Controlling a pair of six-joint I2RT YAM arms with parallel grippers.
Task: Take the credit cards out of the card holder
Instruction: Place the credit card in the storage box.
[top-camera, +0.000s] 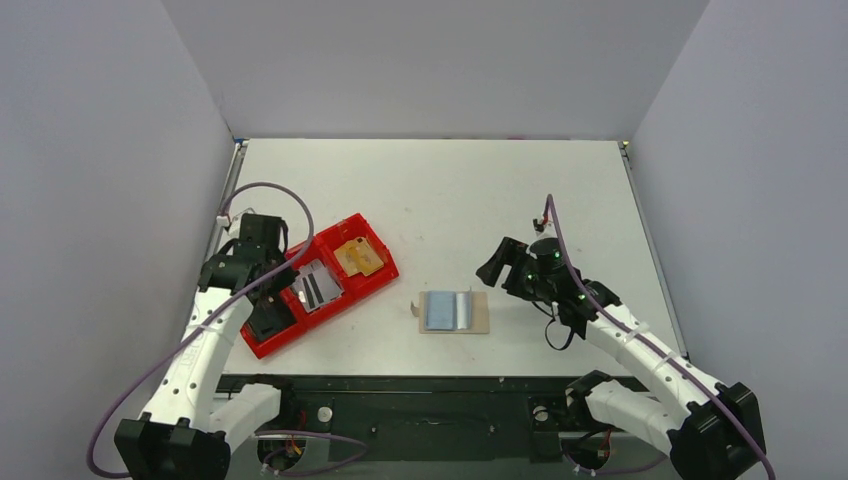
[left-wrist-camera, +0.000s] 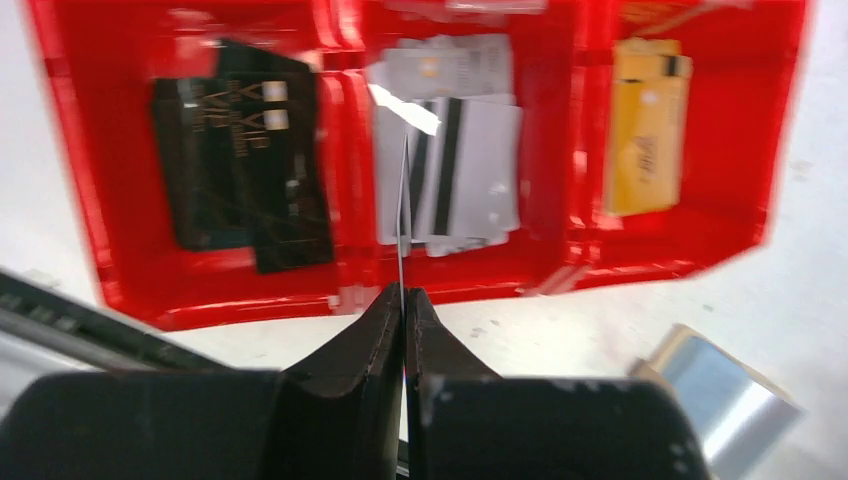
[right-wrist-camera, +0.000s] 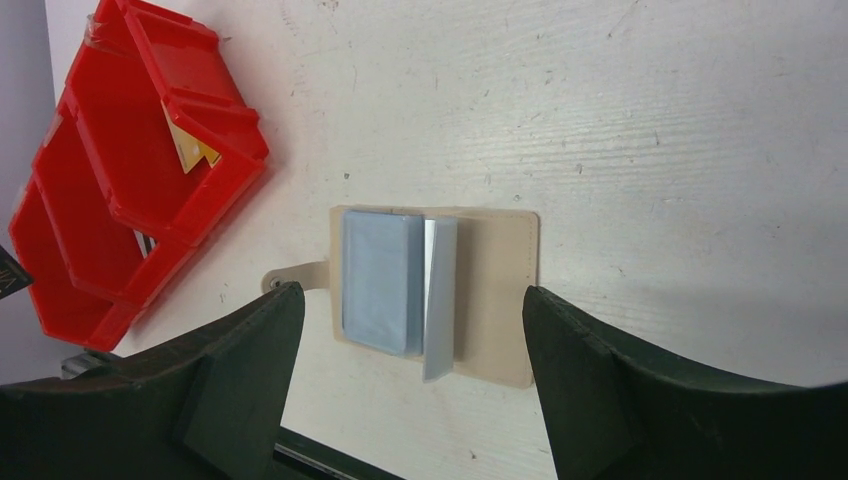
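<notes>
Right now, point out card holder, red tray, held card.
card holder (right-wrist-camera: 500, 300), right wrist view, tan right panel.
red tray (left-wrist-camera: 230, 295), left wrist view, near wall.
held card (left-wrist-camera: 405, 108), left wrist view, top corner.

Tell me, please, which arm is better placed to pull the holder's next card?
Right: its open end effector hovers by the card holder; the left end effector grips a card over the red tray.

I work on a white table (top-camera: 440, 190) filling the middle of the top view; seen close up, it is scuffed and finely scratched. Plain pale grey walls box it in: a back wall (top-camera: 430, 60) across the top, a left wall (top-camera: 100, 150), and a right wall (top-camera: 760, 150). The light is soft and even.
</notes>
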